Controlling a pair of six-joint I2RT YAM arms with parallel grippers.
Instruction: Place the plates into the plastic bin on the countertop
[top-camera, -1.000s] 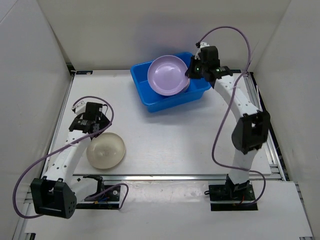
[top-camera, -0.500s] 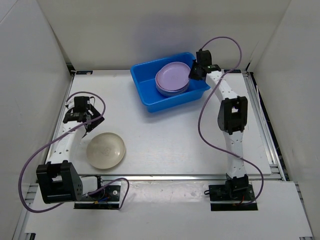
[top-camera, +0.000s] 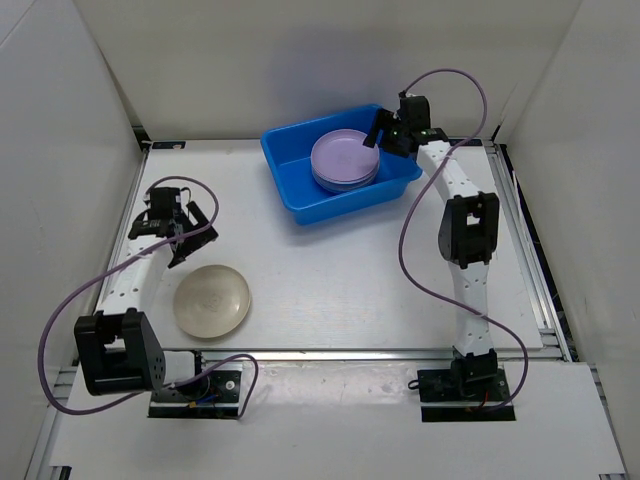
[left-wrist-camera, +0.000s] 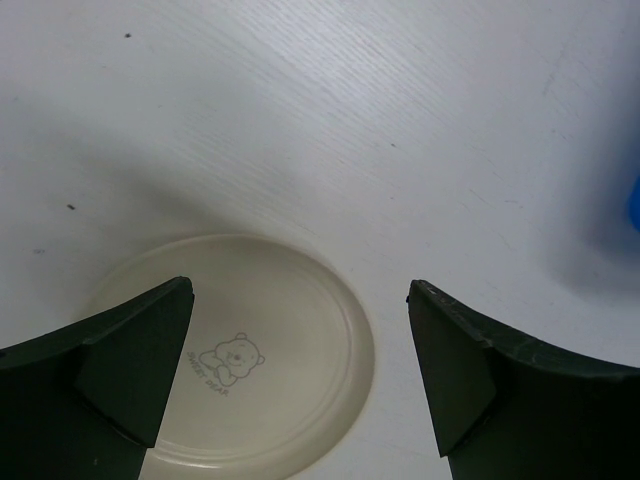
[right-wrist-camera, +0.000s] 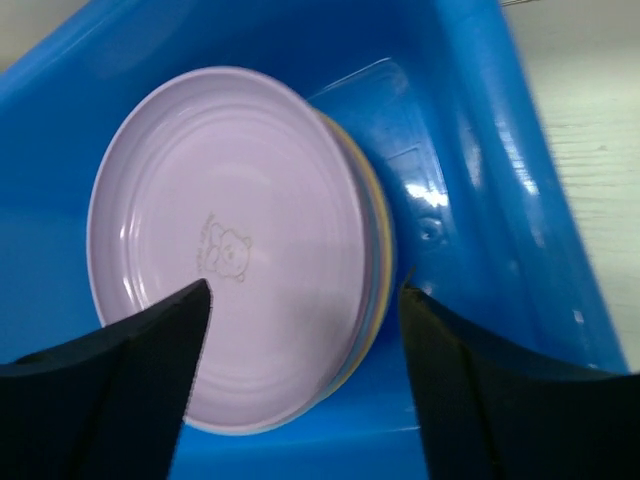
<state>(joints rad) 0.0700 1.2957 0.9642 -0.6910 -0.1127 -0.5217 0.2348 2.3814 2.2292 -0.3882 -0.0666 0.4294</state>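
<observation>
A stack of plates topped by a purple plate (top-camera: 343, 158) (right-wrist-camera: 230, 245) lies in the blue plastic bin (top-camera: 290, 170) (right-wrist-camera: 500, 150) at the back of the countertop (top-camera: 340, 270). My right gripper (top-camera: 383, 132) (right-wrist-camera: 305, 295) hangs open over the stack's right edge, holding nothing. A cream plate (top-camera: 212, 300) (left-wrist-camera: 250, 360) with a bear print lies flat at the front left. My left gripper (top-camera: 190, 232) (left-wrist-camera: 300, 300) is open just above and behind it, its fingers astride the plate's far rim in the wrist view.
White walls close in the countertop on the left, back and right. Metal rails (top-camera: 535, 290) run along the right and front edges. Purple cables loop from both arms.
My right gripper has opened and let go of the purple plate, which now lies flat on the stack in the bin. My left arm has stayed close to the cream plate.
</observation>
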